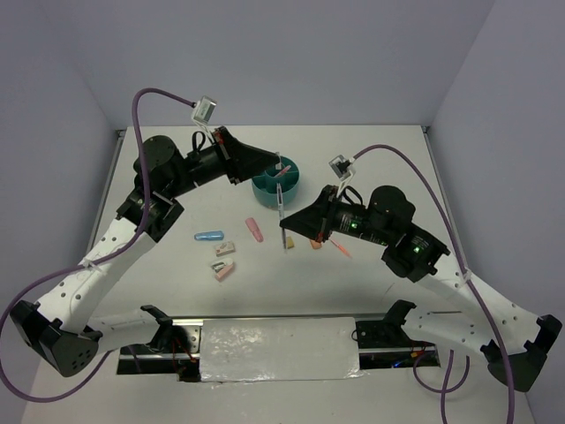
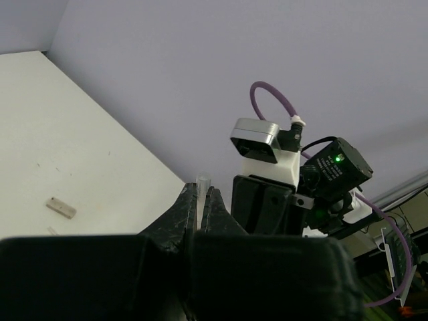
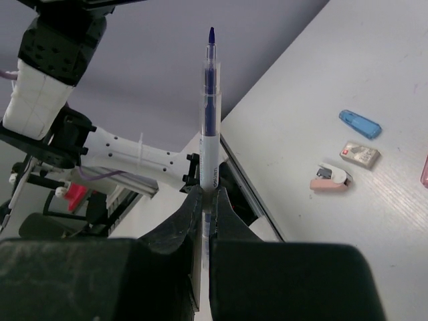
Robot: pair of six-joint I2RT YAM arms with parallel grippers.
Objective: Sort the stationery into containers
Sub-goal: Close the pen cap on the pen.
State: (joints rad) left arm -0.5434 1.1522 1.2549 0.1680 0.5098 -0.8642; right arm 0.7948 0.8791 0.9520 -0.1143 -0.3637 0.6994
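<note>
We find the right gripper [image 3: 206, 197] with its jaws pressed together on a thin pen [image 3: 209, 120], gripped low on the clear barrel. The pen stands up out of the jaws with its blue tip at the free end. The left gripper [image 2: 198, 198] is likewise pinched shut, on the pen's clear cap [image 2: 202, 182]. Only the end of it shows above the jaws. Seen from overhead, the teal tub [image 1: 262, 186] sits mid-bench, just beyond the right jaws toward the far side. The left jaws hang at its rim, so the left arm is the nearer to it. The pen's long axis lies crosswise to the right jaws and, in the overhead view, runs toward the tub. In our judgement the coming move is to bring the pen's tip and the clear cap in the left jaws together, to cap the pen. Unsorted on the bench [image 1: 291, 291], to the left of the right jaws, lie a blue capsule [image 1: 209, 237], a pink capsule [image 1: 255, 230], a grey block [image 1: 227, 250] and a pink-white block [image 1: 223, 270].
</note>
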